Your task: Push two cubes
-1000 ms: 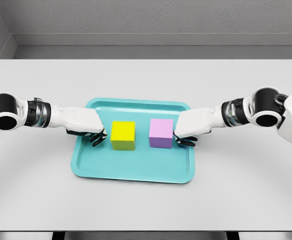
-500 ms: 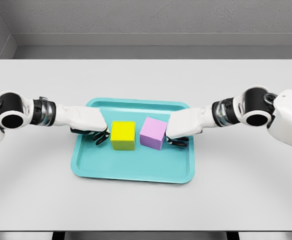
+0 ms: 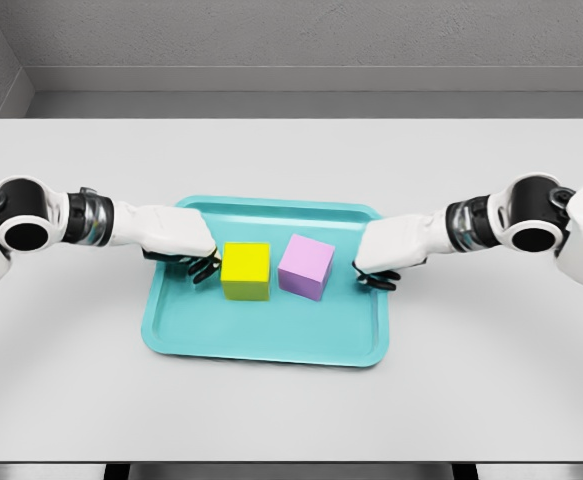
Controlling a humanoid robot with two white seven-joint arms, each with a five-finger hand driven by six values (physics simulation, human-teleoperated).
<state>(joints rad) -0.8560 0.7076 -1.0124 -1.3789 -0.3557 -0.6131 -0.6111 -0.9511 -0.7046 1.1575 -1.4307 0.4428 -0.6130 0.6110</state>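
A yellow cube and a purple cube sit close together on a teal tray. The purple cube is turned at an angle, its near corner almost at the yellow one. My left hand rests just left of the yellow cube, fingers curled, touching or nearly touching its side. My right hand hovers over the tray's right rim, fingers curled, a small gap away from the purple cube. Neither hand holds anything.
The tray lies in the middle of a grey table. A grey wall runs behind the table's far edge. Both white forearms stretch in from the sides at tray height.
The right hand pushed the purple cube left and turned it, then drew back to the right. The left hand crept right to the yellow cube's side; the yellow cube stayed put.
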